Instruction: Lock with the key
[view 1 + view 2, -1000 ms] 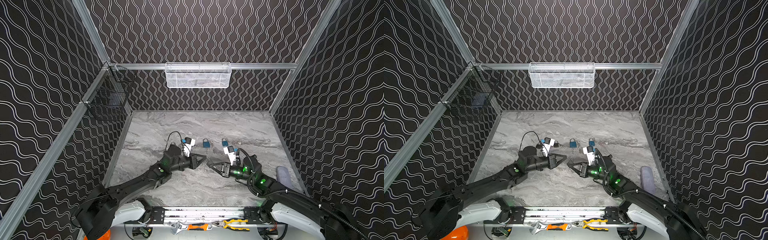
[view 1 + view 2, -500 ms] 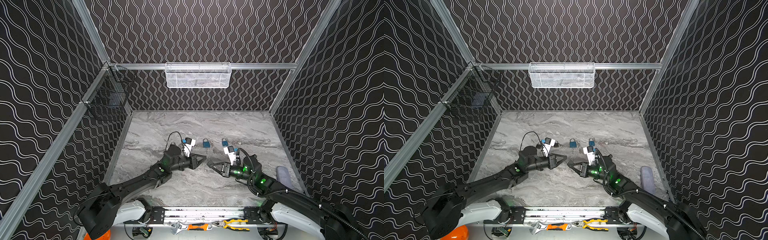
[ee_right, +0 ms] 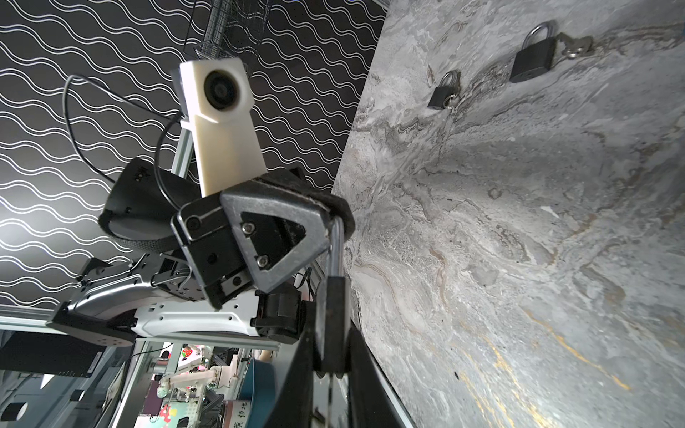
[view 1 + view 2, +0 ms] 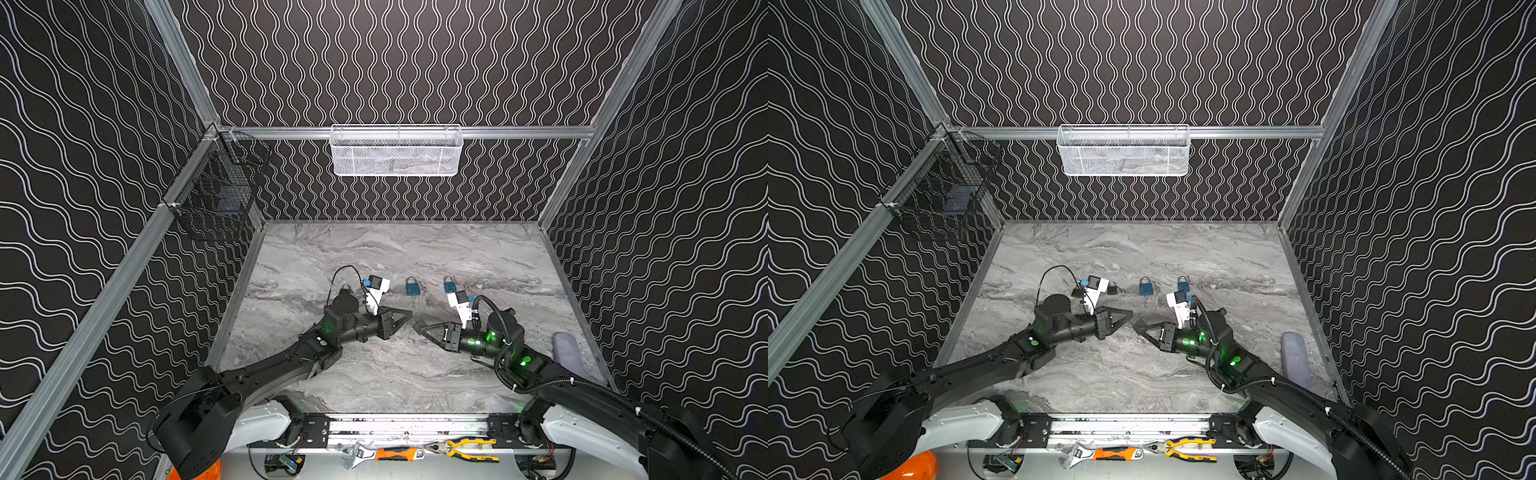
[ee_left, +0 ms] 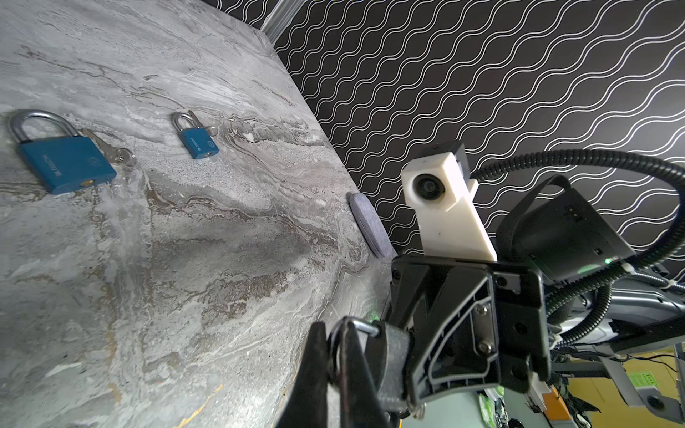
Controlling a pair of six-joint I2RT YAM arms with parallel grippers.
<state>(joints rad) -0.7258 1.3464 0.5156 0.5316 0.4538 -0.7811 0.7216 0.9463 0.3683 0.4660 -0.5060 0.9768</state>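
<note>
Black padlock [image 3: 331,318] between the right jaws

top views overlook the whole table [image 4: 395,249]; wrist cameras [image 5: 430,187] face each other closely.

Black arms [image 4: 270,374], white camera mounts [image 4: 376,293], green lights [image 4: 472,342]

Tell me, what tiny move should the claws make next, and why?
Probably press together: the right claw clamps the black padlock and the left claw pinches its steel shackle, which looks raised, so a short squeeze may seat it.
</note>
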